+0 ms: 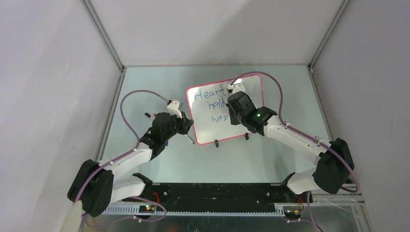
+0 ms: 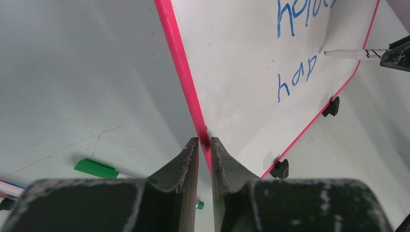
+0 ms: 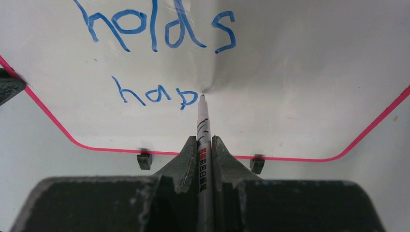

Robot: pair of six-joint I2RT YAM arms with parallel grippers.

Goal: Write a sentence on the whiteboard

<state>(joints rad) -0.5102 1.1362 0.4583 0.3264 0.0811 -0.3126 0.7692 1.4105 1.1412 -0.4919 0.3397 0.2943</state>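
The whiteboard (image 1: 227, 126), red-framed on two black feet, stands mid-table. The sentence (image 1: 211, 104) in blue reads "Heart", "holds" (image 3: 159, 31), "hap" (image 3: 154, 94). My right gripper (image 3: 204, 140) is shut on a white marker (image 3: 203, 145), whose tip touches the board just right of "hap". That marker (image 2: 353, 54) also shows in the left wrist view beside "hap" (image 2: 296, 79). My left gripper (image 2: 204, 141) is shut on the whiteboard's red left edge (image 2: 186, 82), one finger on each side of the frame.
A green-capped marker (image 2: 96, 168) lies on the table left of my left gripper, with more pens (image 2: 7, 191) at the frame's edge. The green-capped marker (image 1: 188, 138) lies near the board's lower-left corner. Enclosure walls and posts (image 1: 104, 34) surround the table.
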